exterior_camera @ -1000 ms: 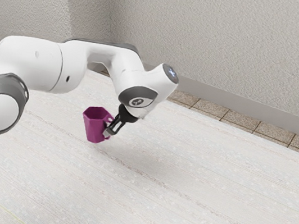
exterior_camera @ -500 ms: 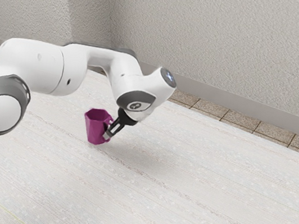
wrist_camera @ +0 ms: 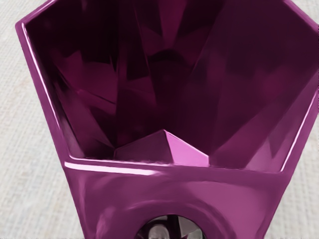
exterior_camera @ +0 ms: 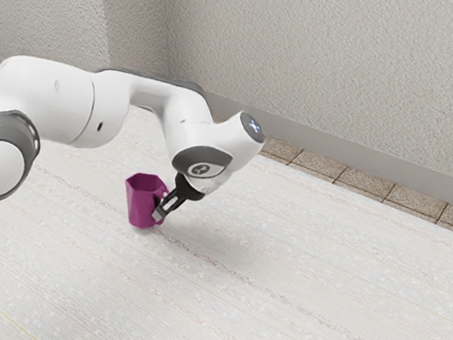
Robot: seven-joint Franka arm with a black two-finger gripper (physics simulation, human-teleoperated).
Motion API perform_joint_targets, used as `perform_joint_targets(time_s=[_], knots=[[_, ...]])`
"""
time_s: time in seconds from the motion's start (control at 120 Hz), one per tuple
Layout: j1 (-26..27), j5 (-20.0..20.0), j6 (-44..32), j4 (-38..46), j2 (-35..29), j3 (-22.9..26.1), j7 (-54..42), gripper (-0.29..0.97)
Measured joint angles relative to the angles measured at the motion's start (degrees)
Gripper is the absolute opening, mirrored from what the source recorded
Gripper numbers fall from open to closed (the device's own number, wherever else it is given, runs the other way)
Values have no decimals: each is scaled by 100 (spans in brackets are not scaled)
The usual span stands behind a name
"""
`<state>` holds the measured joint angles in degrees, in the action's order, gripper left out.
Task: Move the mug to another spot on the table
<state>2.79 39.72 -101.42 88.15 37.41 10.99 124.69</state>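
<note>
Pale, faintly streaked tabletop [exterior_camera: 317, 305] stretched across the scene, backed by a rough plaster wall [exterior_camera: 356, 61] with a grey baseboard [exterior_camera: 383, 163] and a strip of tan floor tiles [exterior_camera: 363, 181] at its foot. From the exterior view's left, the white arm [exterior_camera: 133, 103] reached over the surface and bent downward at the wrist. Its black tool [exterior_camera: 162, 209] pointed down at a slant and was pinching the purple mug [exterior_camera: 142, 200] on the side facing the hand, one finger on either face of that side. The mug hung beside the fingertips, to the left of the tool in the exterior view, nearly upright with its faceted rim open to the top, its base at or just above the tabletop; contact could not be told. In the wrist view, the mug [wrist_camera: 149, 89] sat right by the hand, its angular glossy interior open toward the camera, with the handle [wrist_camera: 119, 209] curving nearest the tool and the pale tabletop [wrist_camera: 25, 149] beside it.
</note>
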Motion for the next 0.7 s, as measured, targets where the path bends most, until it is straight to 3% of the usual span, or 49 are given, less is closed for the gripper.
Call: perform_joint_targets(time_s=[0.175,0.292,0.517,0.7], knots=[[0,43,-190,85,10,-7,-11,32],[-3,-143,-274,157,-37,-1,-7,47],[-21,-930,-457,154,-250,15,-87,61],[-24,-1704,-998,164,-637,65,-815,65]])
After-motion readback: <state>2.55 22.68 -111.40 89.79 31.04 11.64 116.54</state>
